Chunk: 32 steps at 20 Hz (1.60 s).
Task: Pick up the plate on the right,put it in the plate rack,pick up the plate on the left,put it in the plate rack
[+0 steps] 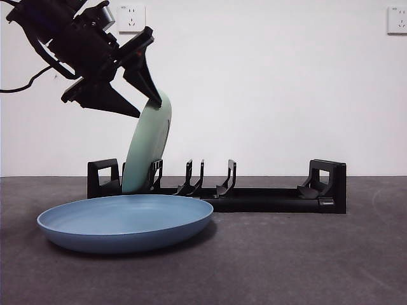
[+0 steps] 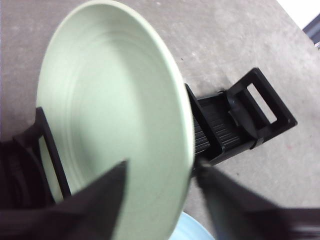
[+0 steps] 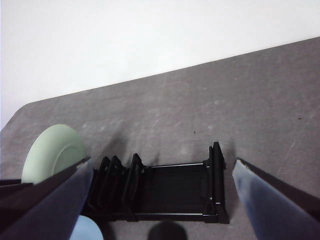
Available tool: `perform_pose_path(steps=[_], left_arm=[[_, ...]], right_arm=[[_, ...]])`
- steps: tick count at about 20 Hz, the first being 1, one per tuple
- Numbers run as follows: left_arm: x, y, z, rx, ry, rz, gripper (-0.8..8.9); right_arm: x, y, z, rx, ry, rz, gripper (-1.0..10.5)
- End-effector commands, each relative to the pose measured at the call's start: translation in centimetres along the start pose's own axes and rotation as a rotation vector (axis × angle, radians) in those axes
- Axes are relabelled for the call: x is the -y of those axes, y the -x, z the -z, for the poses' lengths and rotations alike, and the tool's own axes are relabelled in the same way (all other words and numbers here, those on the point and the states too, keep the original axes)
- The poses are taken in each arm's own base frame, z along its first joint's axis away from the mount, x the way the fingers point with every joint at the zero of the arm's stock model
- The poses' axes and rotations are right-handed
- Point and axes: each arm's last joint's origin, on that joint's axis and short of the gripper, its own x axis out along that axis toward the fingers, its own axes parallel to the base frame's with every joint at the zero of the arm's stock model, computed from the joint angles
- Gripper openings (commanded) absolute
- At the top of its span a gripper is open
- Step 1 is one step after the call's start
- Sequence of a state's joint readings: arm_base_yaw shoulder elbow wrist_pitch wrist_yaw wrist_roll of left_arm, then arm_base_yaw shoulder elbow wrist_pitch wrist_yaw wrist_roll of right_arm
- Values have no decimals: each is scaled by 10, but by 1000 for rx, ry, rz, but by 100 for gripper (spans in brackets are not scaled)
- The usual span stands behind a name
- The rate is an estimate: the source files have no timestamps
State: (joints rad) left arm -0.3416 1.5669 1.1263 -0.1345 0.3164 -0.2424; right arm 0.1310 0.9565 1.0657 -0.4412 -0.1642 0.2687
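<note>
**Green plate seated in the rack, blue plate waiting**

Jaws of the left gripper (image 1: 145, 101) straddle the top rim of the green plate (image 1: 147, 149), spread slightly wider than the rim; whether they touch it is unclear. The plate stands on edge, leaning toward one o'clock, in the left-end slot of the plate rack (image 1: 273, 198), whose long axis runs nine to three. The blue plate (image 1: 125, 220) lies flat on the table (image 1: 305, 260) at seven o'clock of the rack. It looks rigid, light and smooth; its rim is probably the best hold. The right gripper (image 3: 160, 200) hangs above, jaws wide and empty.

plate (image 1: 147, 149) in rack (image 1: 267, 198) (left end) — upright
</note>
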Motion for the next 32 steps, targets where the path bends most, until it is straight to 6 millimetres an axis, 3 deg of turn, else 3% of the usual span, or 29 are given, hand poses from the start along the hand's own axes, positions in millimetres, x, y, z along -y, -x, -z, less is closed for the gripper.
perform_pose_path(steps=[1, 7, 11, 17, 21, 24, 26, 32], left_arm=[[5, 10, -5, 34, -79, 6, 324], [31, 57, -19, 143, -254, 38, 324], [51, 98, -23, 214, -392, 55, 324], [77, 156, -13, 282, -579, 11, 324], [88, 195, 5, 258, -729, -152, 324], [93, 213, 16, 246, -759, -214, 324], [95, 221, 20, 247, -763, -229, 323], [97, 224, 26, 229, -773, -227, 323]], right_arm=[[-1, -4, 2, -35, 1, -46, 467], [-6, -26, 15, -214, -25, -238, 466], [-14, -54, 34, -370, -32, -269, 419], [-34, -98, 69, -580, 10, -333, 400], [-53, -140, 110, -733, 41, -364, 400], [-61, -169, 140, -798, 54, -376, 398], [-64, -185, 159, -831, 60, -379, 312], [-59, -217, 200, -899, 15, -354, 278]])
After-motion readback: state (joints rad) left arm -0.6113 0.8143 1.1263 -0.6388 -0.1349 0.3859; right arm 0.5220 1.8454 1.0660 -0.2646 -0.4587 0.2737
